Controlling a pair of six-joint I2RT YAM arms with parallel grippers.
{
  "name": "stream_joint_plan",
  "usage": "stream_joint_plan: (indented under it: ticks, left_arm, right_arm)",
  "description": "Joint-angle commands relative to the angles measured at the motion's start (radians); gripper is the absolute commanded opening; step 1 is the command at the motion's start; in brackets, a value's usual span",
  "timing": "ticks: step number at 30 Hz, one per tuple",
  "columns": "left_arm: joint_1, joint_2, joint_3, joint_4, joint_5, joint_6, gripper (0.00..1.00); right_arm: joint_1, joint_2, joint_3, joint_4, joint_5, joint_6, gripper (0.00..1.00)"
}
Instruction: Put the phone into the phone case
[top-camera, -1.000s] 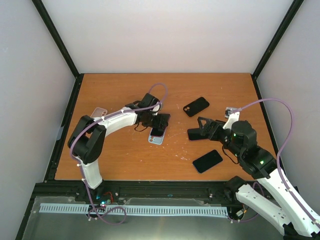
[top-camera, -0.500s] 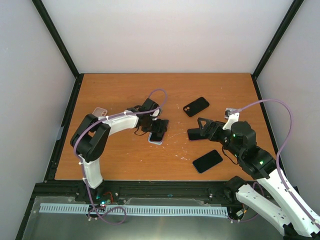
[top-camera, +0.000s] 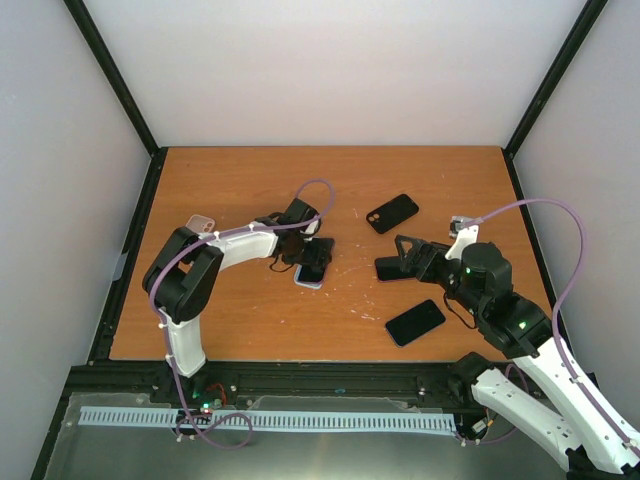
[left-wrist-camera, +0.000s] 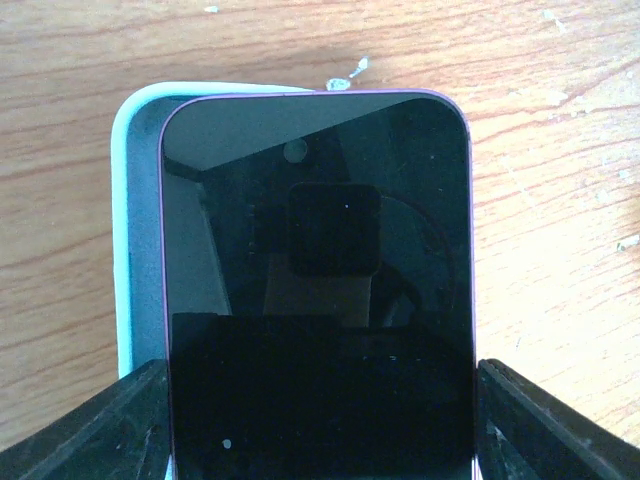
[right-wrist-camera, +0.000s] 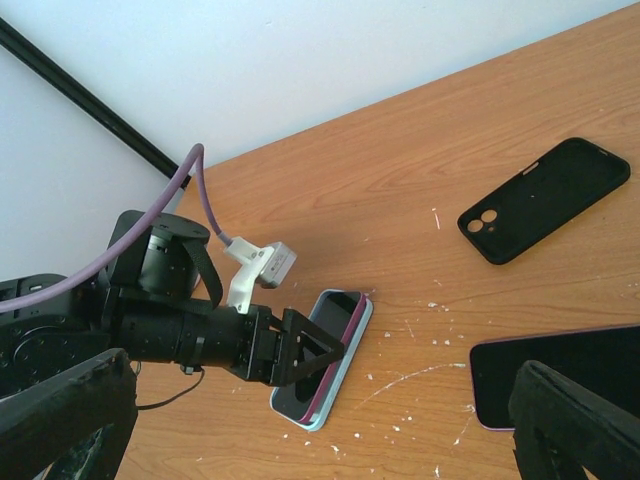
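The phone (left-wrist-camera: 320, 300), dark-screened with a purple edge, lies on the light blue phone case (left-wrist-camera: 135, 250), shifted to one side so that the case's rim shows along its left and top. My left gripper (left-wrist-camera: 320, 425) is shut on the phone, with a finger (left-wrist-camera: 110, 430) against each long side. From above, the left gripper (top-camera: 315, 255) sits low over the phone (top-camera: 312, 268) and case (top-camera: 306, 283) at mid-table. The right wrist view shows the phone (right-wrist-camera: 335, 318) resting slightly askew in the case (right-wrist-camera: 352, 372). My right gripper (top-camera: 400, 255) hangs open, holding nothing.
A black case (top-camera: 392, 212) lies at the back right. A second purple-edged phone (right-wrist-camera: 560, 375) lies under my right gripper. A black phone (top-camera: 415, 322) lies near the front right. A pink case (top-camera: 199, 224) rests by the left arm.
My left gripper has drawn slightly toward the left and sunk lower with the phone, which now lies closer onto the case. The right arm has stayed still.
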Motion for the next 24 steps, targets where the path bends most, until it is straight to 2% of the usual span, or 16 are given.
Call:
stream_joint_plan:
  ticks: [1,6,9,15,24]
  left_arm:
    - [-0.007,0.004,0.004,0.028,-0.039,-0.036,0.53]
    - [-0.006,0.012,0.005,0.027,-0.063,-0.042,0.56]
    - [-0.006,0.010,0.011,0.011,-0.075,-0.043,0.67]
    - [-0.007,-0.039,0.012,-0.001,-0.048,-0.054,0.81]
    - [-0.005,-0.084,0.004,-0.020,-0.086,-0.057,0.89]
  right_arm:
    - [0.006,0.003,-0.009,0.023,0.001,0.007,1.00]
    - [0.007,0.011,-0.012,0.024,0.000,0.008,1.00]
    - [0.007,0.011,-0.014,0.024,-0.001,0.007,1.00]
    - [0.007,0.013,-0.019,0.021,-0.003,0.009,1.00]
    - [0.007,0.034,-0.025,0.025,-0.026,0.021,1.00]
